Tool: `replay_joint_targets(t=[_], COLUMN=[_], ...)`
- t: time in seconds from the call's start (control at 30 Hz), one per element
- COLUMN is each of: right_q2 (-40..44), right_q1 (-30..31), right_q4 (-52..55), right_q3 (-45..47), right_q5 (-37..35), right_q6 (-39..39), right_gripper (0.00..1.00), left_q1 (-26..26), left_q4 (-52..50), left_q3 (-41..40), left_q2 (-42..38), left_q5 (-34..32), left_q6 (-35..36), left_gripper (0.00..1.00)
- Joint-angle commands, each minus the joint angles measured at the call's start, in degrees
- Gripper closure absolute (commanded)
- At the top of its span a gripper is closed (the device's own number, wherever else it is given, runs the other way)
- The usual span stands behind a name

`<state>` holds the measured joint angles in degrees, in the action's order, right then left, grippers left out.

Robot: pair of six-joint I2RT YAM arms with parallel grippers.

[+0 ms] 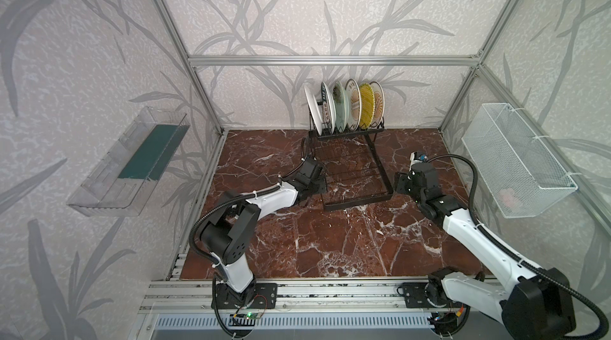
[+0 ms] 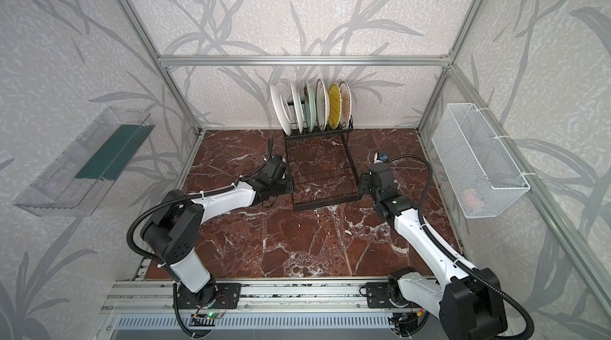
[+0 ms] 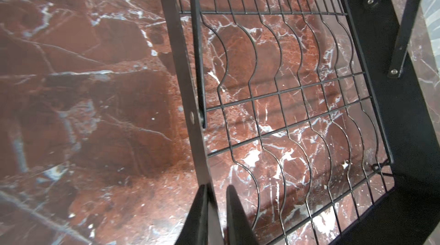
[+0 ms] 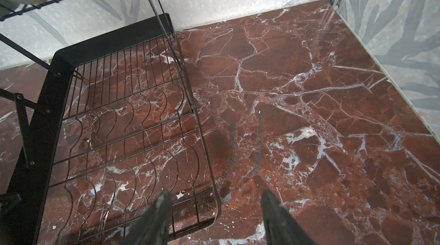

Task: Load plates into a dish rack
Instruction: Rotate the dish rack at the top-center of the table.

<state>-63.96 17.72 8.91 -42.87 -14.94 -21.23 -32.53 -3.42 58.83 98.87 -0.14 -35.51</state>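
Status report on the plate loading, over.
Left end effector shut on dish rack side rail. Right end effector open, empty. Six plates racked upright. Nothing blocking.

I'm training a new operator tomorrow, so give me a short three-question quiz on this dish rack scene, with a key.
1. How many plates stand upright in the dish rack?
2. True or false: the yellow plate lies flat on the table.
3. The right gripper has its jaws: A) wide apart, holding nothing; B) closed on a plate; C) closed on the rack.

Key: 1 six; 2 false, it stands in the rack; 3 A.
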Motion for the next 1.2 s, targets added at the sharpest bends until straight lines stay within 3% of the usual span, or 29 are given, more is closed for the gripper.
replay_joint_targets(t=[0.0, 0.4, 0.67, 1.17], right_q2=[1.4, 1.0, 0.6, 0.8], right_q1=[-0.3, -0.3, -0.3, -0.3], right_q4=[0.8, 0.5, 0.3, 0.5], right_q3=[0.5, 0.6, 0.6, 0.5], right_q5=[-0.7, -0.2, 0.2, -0.1], right_q6=[-0.3, -0.8, -0.8, -0.7], right_gripper=[0.40, 0.40, 0.40, 0.40], left_q1=[1.6, 6.2, 8.8, 8.9], left_q4=[-7.3, -11.6, -12.3, -12.9], left_q3=[-1.5, -3.0, -1.3, 2.1], left_q2=[-2.6, -7.5, -5.5, -2.5], left_q5=[-3.4, -2.0, 1.1, 6.1], left_q6=[2.3, 11.8, 17.8, 17.8], left_gripper=[0.86, 0.90, 0.91, 0.89])
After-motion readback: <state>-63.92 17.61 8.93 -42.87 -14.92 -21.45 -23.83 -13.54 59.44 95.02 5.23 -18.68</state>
